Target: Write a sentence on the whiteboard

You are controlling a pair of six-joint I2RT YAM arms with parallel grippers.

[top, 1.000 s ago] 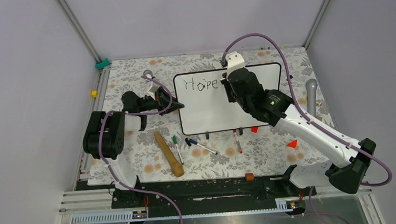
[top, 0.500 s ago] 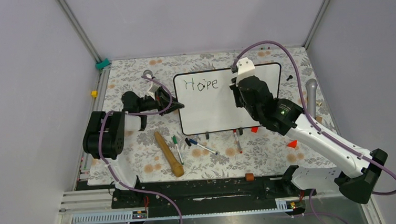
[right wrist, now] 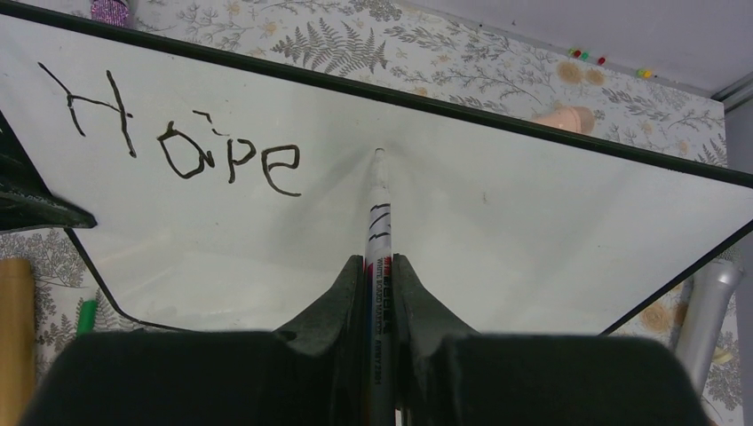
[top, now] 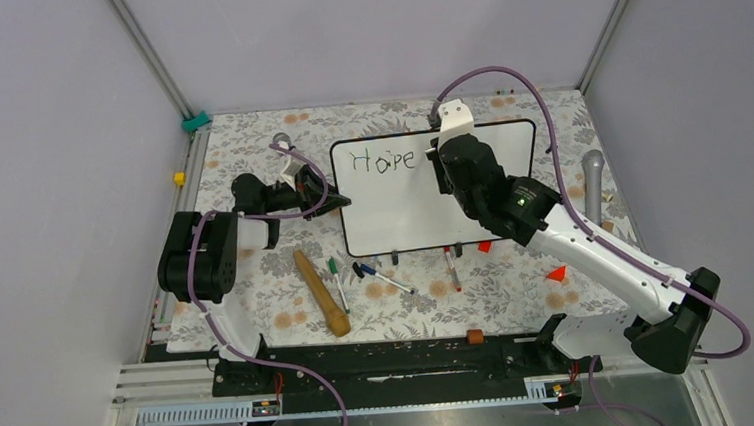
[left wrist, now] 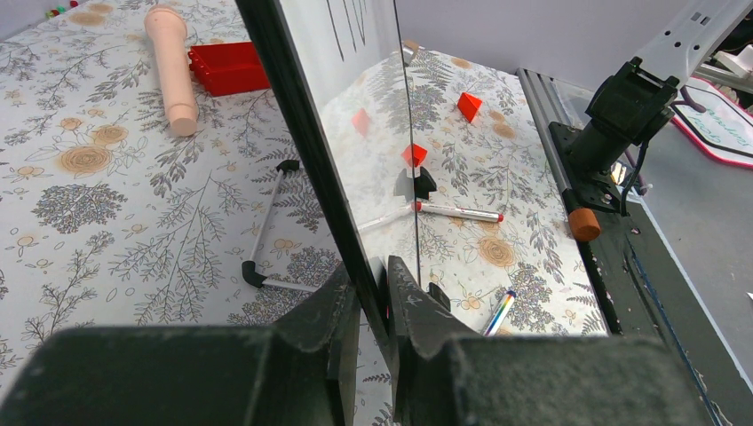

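Only "Hope" of the sentence point(top: 381, 161) was done, top left on the whiteboard point(top: 393, 212) mid-worktop; the rest was left to write. Right hand point(right wrist: 379, 266) pinched a marker point(right wrist: 378, 209), tip just right of the word. Left hand point(left wrist: 371, 288) pinched the whiteboard's edge.

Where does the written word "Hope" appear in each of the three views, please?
Top: Hope sits in the upper left corner of the board.
Left wrist: only a few dark strokes of Hope show at the top edge, unreadable.
Right wrist: Hope is at upper left, left of the marker tip.
Shared landmark: the board's black frame.
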